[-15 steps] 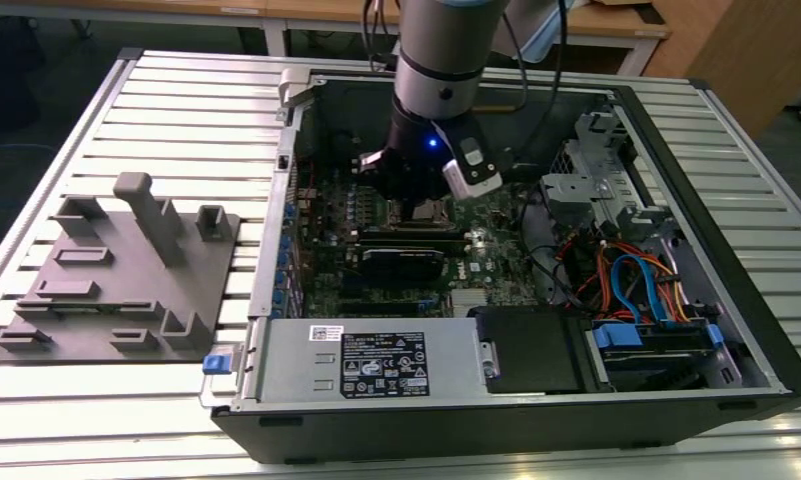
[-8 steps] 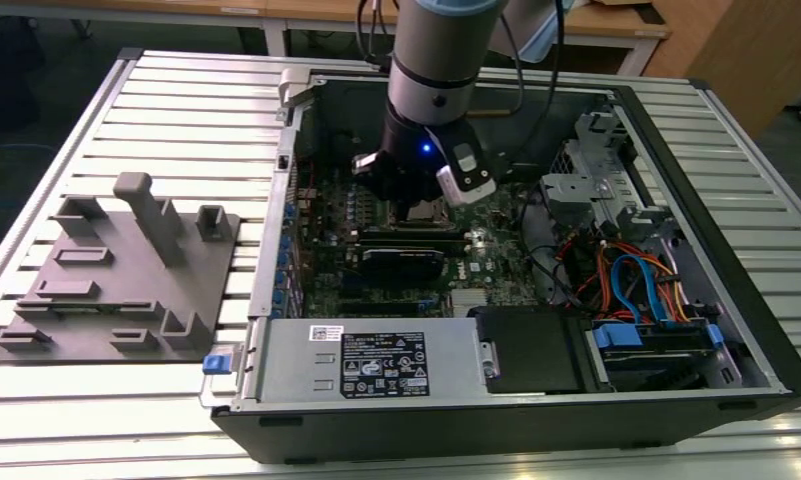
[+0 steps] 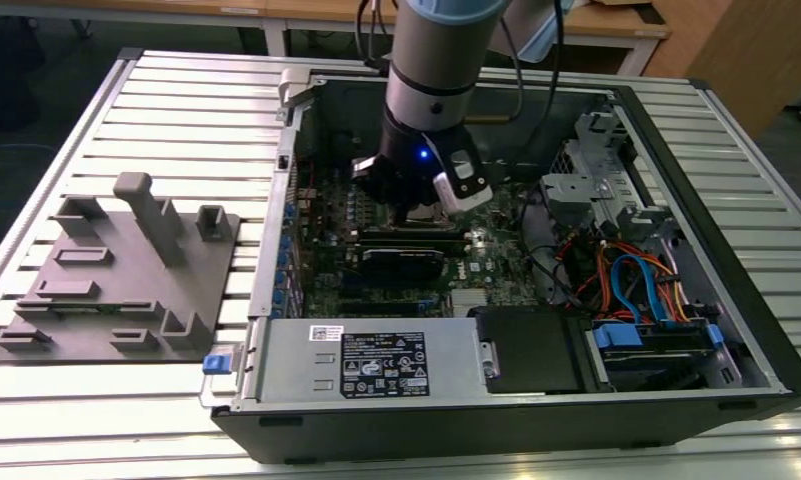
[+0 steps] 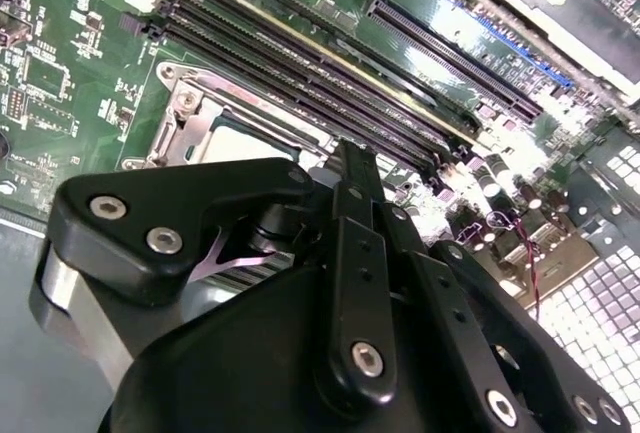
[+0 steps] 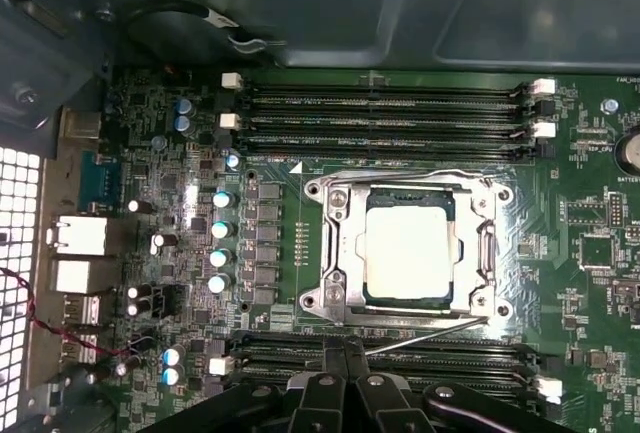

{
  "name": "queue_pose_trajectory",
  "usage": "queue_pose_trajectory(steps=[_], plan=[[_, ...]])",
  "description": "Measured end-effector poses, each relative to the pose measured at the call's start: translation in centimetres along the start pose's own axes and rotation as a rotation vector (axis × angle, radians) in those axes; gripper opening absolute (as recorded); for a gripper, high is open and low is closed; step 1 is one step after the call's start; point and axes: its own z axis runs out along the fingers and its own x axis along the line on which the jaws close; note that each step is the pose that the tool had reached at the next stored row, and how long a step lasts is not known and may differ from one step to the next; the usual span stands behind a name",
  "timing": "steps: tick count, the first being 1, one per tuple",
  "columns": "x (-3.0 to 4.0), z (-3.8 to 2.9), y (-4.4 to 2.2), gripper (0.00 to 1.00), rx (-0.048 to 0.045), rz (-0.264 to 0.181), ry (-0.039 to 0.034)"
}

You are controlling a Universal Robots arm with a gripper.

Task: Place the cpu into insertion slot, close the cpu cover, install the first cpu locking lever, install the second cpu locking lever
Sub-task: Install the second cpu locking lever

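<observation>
Motherboard (image 5: 150,153): cpu cover (image 5: 345,263) closed.

From my station, the cpu (image 5: 408,253) looks like pale, satin metal with a smooth matt top, and it lies framed by the cpu cover (image 5: 340,253), bright silvery metal with a brushed sheen. The green circuit board (image 5: 590,203) has a glossy lacquered look that catches the light. The memory slots (image 5: 385,113) look like dark plastic with white plastic clips. I see the hand (image 4: 350,203) as matt black metal or hard plastic, studded with shiny steel screws. The computer case (image 3: 760,330) is dull black outside and bare grey sheet metal within. The surface (image 3: 107,410) is ribbed, pale aluminium. The grey fixture (image 3: 120,290) looks matt plastic.
</observation>
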Motion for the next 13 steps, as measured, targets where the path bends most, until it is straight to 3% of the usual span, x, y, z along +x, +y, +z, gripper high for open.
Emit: queue_pose_trajectory(steps=[7, 13], plan=[[0.29, 0.19, -0.51, 0.1, -0.0141, 0.014, -0.0001], [0.42, 0.43, -0.9, 0.1, -0.0439, 0.016, -0.0004]])
